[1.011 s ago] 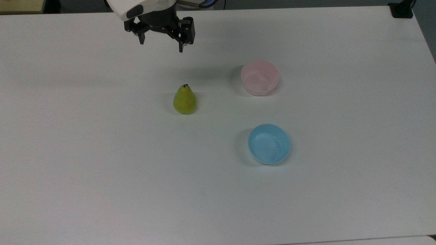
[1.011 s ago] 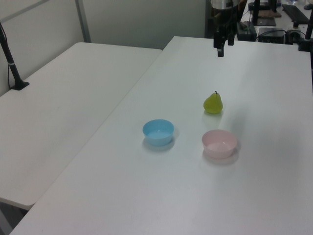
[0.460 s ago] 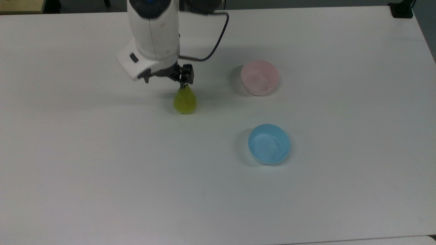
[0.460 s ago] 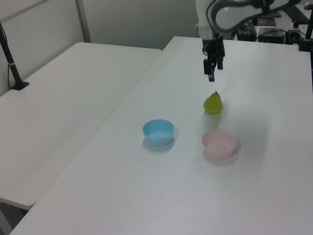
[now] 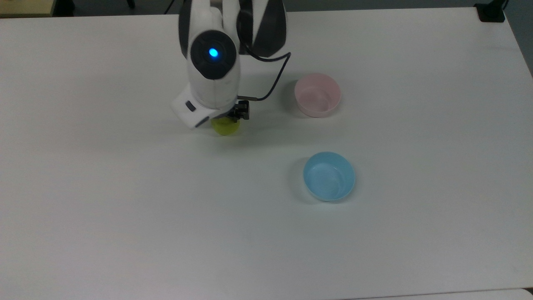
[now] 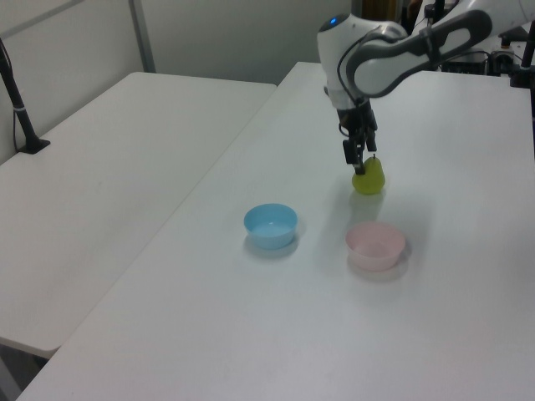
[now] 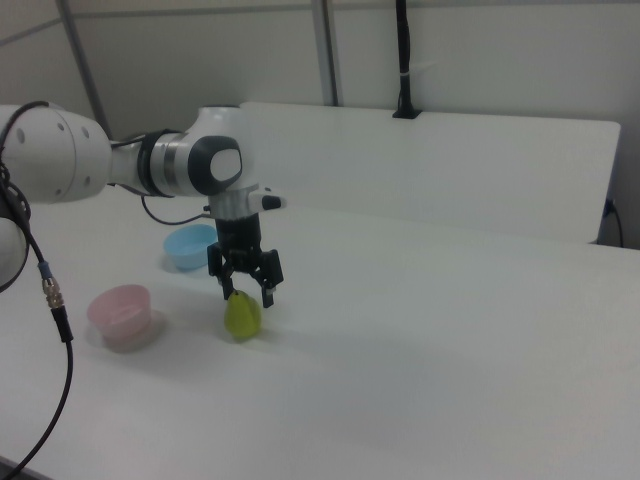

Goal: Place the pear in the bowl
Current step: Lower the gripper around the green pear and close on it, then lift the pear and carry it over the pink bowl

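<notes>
The black two-finger gripper [image 7: 247,291] is held pointing straight down over the small yellow-green pear [image 7: 242,316], its jaws spread apart with one finger on each side of the narrow top of the fruit, as is seen in the right view; whether the fingers [image 7: 267,292] touch the pear's skin cannot be told. The pear is seen standing upright on its rounded base on the smooth matte white table [image 5: 125,216], in the table's middle part and nearer the far edge in the top view. In the top view only the pear's lower rounded part [image 5: 225,127] is shown, the top and stem being covered by the glossy white wrist of the robot arm [image 5: 213,66], on which a blue light is lit. In the left view the stem is seen just beside the dark fingers. The pale pink round plastic bowl [image 5: 317,95] with its smooth plain rim is set open side up well apart from the pear, toward the top view's right. A light blue round plastic bowl [image 5: 329,176] of like size is placed nearer the top view's bottom edge, apart from both. A thin black cable [image 5: 275,81] is looped from the arm beside the wrist. A second white table [image 6: 109,159] is seen adjoining in the left view.
</notes>
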Motion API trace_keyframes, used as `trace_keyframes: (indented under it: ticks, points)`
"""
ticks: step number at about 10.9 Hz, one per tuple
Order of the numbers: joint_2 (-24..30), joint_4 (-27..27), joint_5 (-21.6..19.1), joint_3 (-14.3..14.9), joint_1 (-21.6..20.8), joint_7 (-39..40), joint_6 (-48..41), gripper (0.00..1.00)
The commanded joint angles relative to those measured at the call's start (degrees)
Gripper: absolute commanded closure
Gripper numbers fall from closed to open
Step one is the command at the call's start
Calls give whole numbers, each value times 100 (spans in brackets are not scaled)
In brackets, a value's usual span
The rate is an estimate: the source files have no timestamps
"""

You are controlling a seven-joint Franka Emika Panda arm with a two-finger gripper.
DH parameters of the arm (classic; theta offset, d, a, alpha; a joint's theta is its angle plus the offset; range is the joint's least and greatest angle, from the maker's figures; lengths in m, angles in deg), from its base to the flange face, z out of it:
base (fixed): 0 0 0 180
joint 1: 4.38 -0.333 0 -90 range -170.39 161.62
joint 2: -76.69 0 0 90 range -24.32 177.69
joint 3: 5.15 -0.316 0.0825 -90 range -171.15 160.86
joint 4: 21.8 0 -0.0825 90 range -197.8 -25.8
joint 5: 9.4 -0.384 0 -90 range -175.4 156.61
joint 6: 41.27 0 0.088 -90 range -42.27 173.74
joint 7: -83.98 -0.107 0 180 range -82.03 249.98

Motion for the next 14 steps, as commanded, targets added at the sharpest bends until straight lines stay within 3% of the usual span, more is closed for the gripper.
trace_keyframes:
  ticks: [1,3,5,6,9,11,14]
  points:
    - [-164,-219,177,27,-230,30,186,0]
    - [-208,-219,212,36,-283,30,186,0]
    - [-191,-210,405,36,-292,-40,169,46]
    - [-139,-193,405,36,-283,-93,125,61]
    - [501,-166,309,18,-283,-32,-304,62]
    - [950,-105,20,18,-292,-93,-323,61]
    - [1118,255,-261,-113,-501,-102,-919,60]
